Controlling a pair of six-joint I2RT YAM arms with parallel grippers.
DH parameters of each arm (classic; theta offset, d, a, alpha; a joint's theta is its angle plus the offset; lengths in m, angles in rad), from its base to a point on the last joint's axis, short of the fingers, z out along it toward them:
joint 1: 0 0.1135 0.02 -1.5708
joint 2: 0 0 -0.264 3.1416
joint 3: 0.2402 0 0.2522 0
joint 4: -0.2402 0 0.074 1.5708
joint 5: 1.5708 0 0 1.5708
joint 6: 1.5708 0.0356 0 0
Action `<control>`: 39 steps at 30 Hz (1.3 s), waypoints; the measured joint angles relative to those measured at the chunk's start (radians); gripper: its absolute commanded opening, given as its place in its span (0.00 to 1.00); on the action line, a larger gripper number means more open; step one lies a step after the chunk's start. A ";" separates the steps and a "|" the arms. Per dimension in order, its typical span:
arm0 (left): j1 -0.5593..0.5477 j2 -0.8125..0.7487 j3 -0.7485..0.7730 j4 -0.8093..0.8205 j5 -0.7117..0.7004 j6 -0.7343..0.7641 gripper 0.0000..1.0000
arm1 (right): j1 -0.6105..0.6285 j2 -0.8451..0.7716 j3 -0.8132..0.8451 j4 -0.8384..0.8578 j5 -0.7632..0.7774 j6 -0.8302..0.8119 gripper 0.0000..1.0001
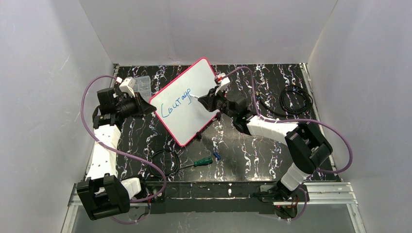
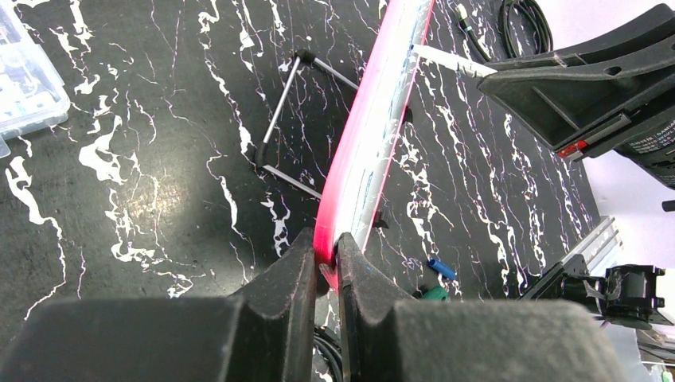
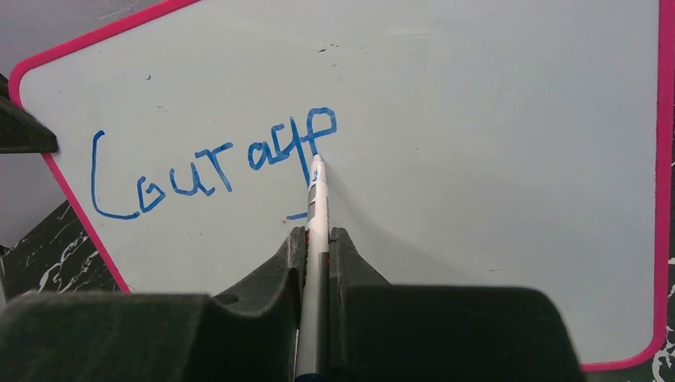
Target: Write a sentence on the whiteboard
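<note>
The whiteboard [image 1: 187, 99], white with a pink-red frame, stands tilted at the table's middle. Blue writing [image 1: 176, 105] on it reads roughly "Courage"; in the right wrist view the sentence [image 3: 211, 163] shows as one line only. My left gripper [image 1: 142, 104] is shut on the board's pink edge [image 2: 374, 135], its jaws pinching the frame near the corner. My right gripper [image 1: 208, 101] is shut on a white marker [image 3: 317, 215], whose tip touches the board at the last letter. The marker also shows in the left wrist view [image 2: 450, 62].
A clear plastic compartment box [image 1: 141, 83] sits behind the left gripper. A green-handled screwdriver [image 1: 200, 162] and a blue cap [image 1: 216, 156] lie in front of the board. Black cable coils lie at back right [image 1: 295, 99] and front left [image 1: 165, 162].
</note>
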 measured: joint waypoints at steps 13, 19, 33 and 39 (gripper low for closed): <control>0.000 0.000 0.000 0.001 -0.003 0.000 0.00 | -0.002 0.000 0.029 -0.038 0.029 -0.005 0.01; 0.000 0.000 0.000 0.001 -0.003 -0.001 0.00 | -0.010 -0.004 0.035 -0.049 0.024 -0.007 0.01; 0.000 -0.002 0.000 -0.001 0.000 0.000 0.00 | -0.056 -0.126 0.050 -0.153 -0.023 -0.054 0.01; 0.000 -0.002 0.000 -0.001 0.000 -0.001 0.00 | -0.108 -0.111 0.073 -0.171 -0.084 -0.055 0.01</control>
